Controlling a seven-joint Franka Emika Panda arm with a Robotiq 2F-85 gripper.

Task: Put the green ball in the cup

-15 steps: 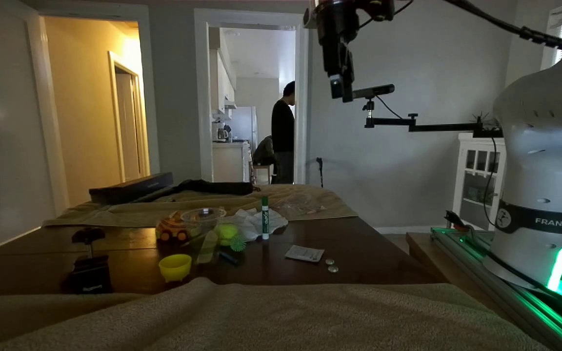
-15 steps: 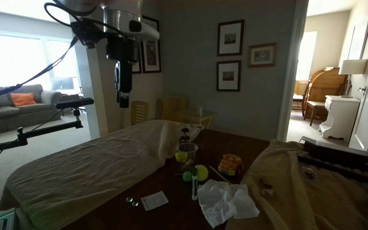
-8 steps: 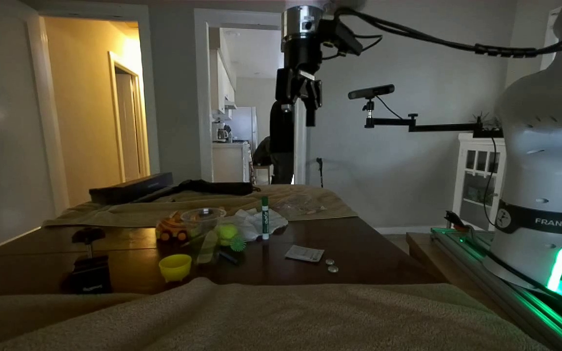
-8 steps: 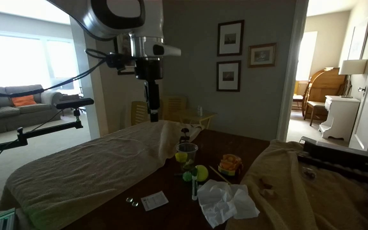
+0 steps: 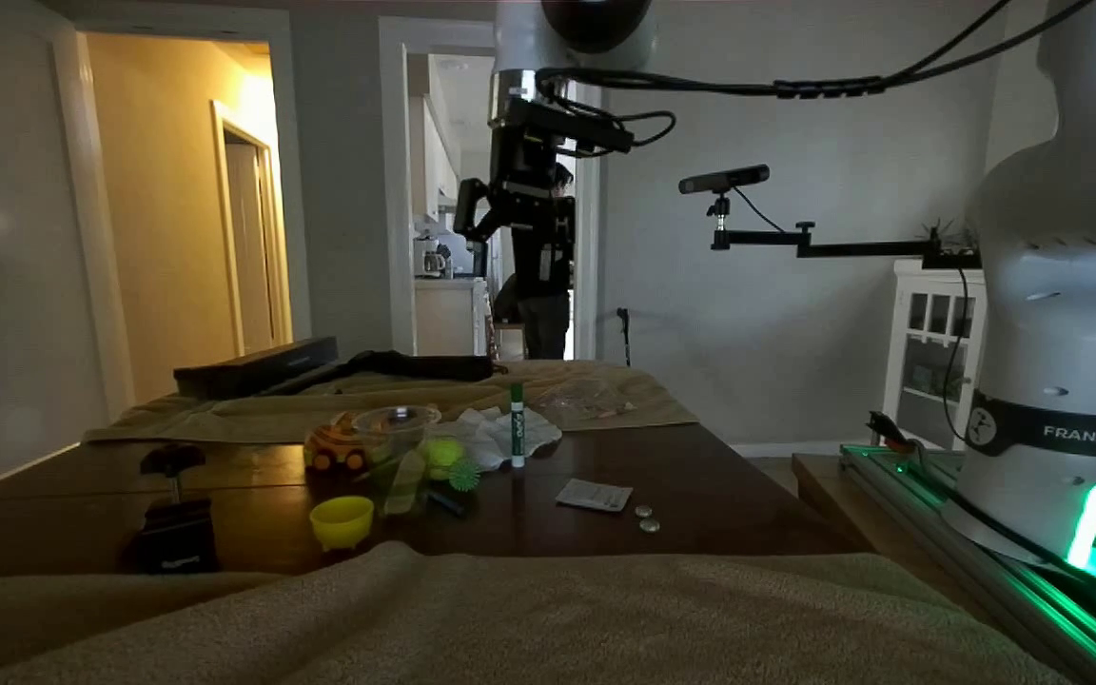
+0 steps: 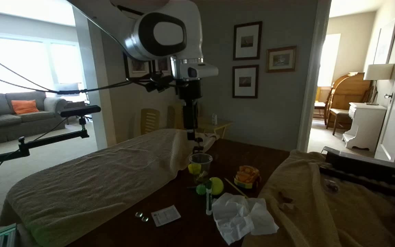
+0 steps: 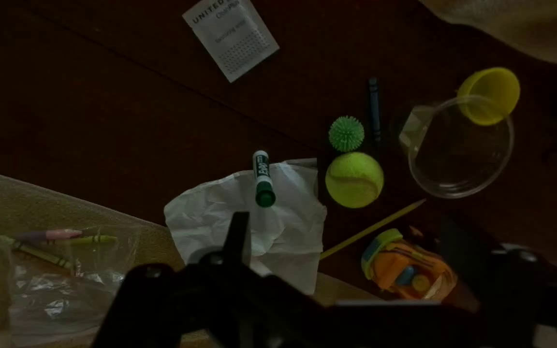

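The green ball, a yellow-green tennis ball (image 7: 354, 180), rests on the dark table. It also shows in both exterior views (image 5: 444, 453) (image 6: 217, 186). A smaller spiky green ball (image 7: 346, 133) lies beside it. A clear plastic cup (image 7: 452, 194) stands to its right in the wrist view, and also shows in both exterior views (image 5: 397, 420) (image 6: 201, 158). A small yellow cup (image 7: 493, 92) (image 5: 342, 522) is partly seen through the clear cup's rim. My gripper (image 5: 516, 271) (image 6: 191, 134) is high above the table, open and empty. In the wrist view its fingers (image 7: 346, 222) are wide apart.
A green marker (image 7: 262, 176) stands upright by crumpled white paper (image 7: 283, 227). A pencil (image 7: 373, 228), an orange toy truck (image 7: 406, 270) and a dark crayon (image 7: 374, 108) lie near the ball. A black clamp-like stand (image 5: 177, 533) and a long black box (image 5: 258, 369) are on the table.
My arm has swung out over the table and lowered, moving left in an exterior view and right in another. The gripper has turned. The objects on the table have not moved.
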